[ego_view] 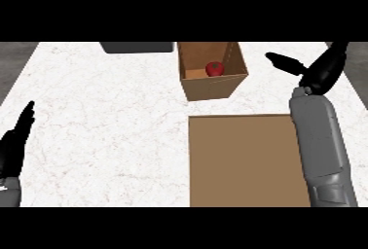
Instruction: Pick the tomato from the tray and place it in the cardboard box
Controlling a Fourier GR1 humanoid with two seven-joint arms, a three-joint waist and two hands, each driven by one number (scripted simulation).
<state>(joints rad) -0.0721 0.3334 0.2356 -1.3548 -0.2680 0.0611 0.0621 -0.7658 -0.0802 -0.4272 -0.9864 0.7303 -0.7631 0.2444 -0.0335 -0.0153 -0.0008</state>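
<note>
One tomato (pixel 214 68) sits inside the open cardboard box (pixel 212 87) at the far middle of the white marble table (pixel 108 121). Right of the box, the right robot hand (pixel 320 74) hangs with fingers spread, holding nothing. The brown tray (pixel 241 160) lies nearer, beside its forearm. The left robot hand (pixel 13 148) rests open at the left edge, fingers up. A dark grey object (pixel 137 47) stands far left of the box.

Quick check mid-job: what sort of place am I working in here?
Probably a kitchen worktop. A white marbled counter fills the view, and on it are a flat brown tray and an open cardboard box with a tomato inside.
</note>
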